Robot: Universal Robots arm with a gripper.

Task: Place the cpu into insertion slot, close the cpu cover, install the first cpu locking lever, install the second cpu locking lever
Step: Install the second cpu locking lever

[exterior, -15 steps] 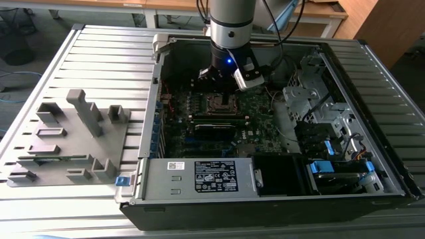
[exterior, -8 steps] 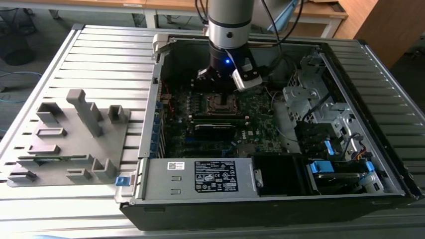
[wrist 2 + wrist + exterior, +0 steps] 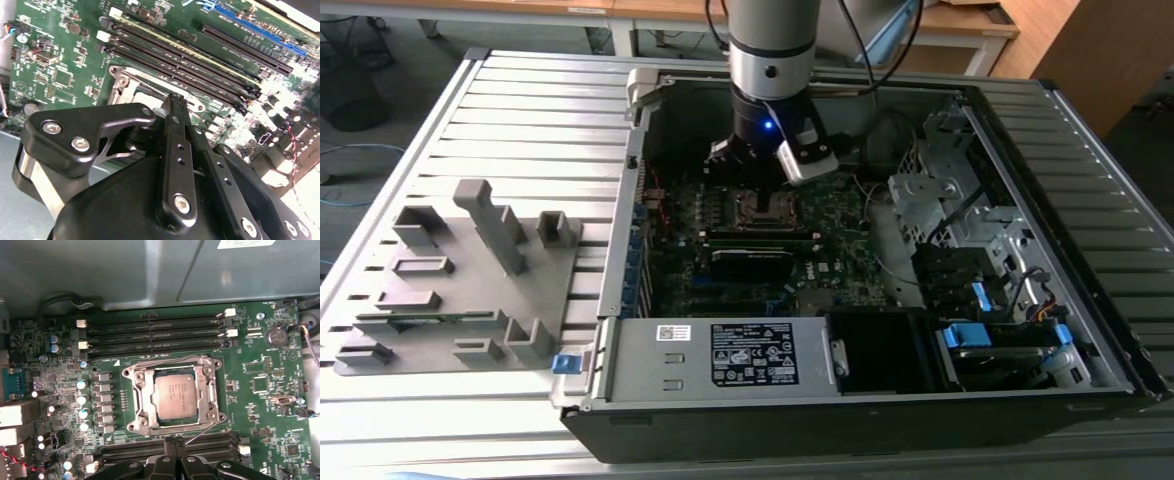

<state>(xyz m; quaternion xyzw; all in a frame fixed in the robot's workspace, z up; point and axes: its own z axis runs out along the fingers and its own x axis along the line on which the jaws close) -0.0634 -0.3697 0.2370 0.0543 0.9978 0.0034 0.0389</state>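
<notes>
The cpu (image 3: 174,396), a grey-brown square chip, lies flat in the insertion slot (image 3: 761,208) on the green motherboard (image 3: 260,365). The cpu cover (image 3: 139,390), a silver frame, lies down around the chip, whose top shows through its window. A thin wire lever (image 3: 201,432) runs slanted from the socket's corner toward my fingertips. My gripper (image 3: 173,444) is shut with its black fingers (image 3: 176,107) pressed together and nothing seen between them. It hangs just beside the socket's edge, close above the board (image 3: 65,60). In the exterior view my gripper (image 3: 758,188) stands over the socket inside the open computer case.
Long black memory slots (image 3: 155,335) flank the socket on two sides. The case walls (image 3: 634,200), the power supply (image 3: 720,355) and drive cages (image 3: 961,220) with cables surround the board. A grey fixture tray (image 3: 454,280) lies on the slatted table at the exterior view's left.
</notes>
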